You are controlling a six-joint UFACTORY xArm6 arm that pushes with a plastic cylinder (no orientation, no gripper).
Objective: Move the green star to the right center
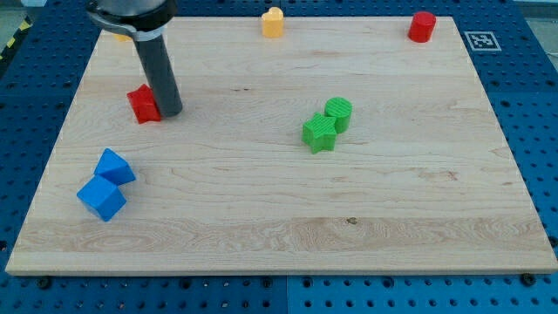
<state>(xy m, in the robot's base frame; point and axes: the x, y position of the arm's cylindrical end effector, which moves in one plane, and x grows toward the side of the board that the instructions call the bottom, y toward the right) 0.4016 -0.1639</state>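
Right now my tip rests on the bench far out toward ten o'clock from the board's middle, touching or just beside the red block, which sits at nine o'clock from the tip; its shape is partly hidden by my rod, so I leave it unnamed. My tool is a plain dark rod with nothing on it that parts or closes, so it clamps nothing.

The green star lies a little toward two o'clock of the bench's middle, well apart from my tip, which stands at about nine o'clock from it. A green cylinder touches the star at its one o'clock side.

At the view's top edge, near twelve o'clock, stands a yellow block; I cannot make out its shape for certain. Toward two o'clock, close to the far corner, stands a red cylinder. A scrap of another yellow or orange block shows behind my arm at the ten o'clock corner, mostly hidden.

Down toward eight o'clock lie two blue blocks that touch each other: a blue cube and, at one o'clock from it, a blue angular block whose exact form I cannot tell.
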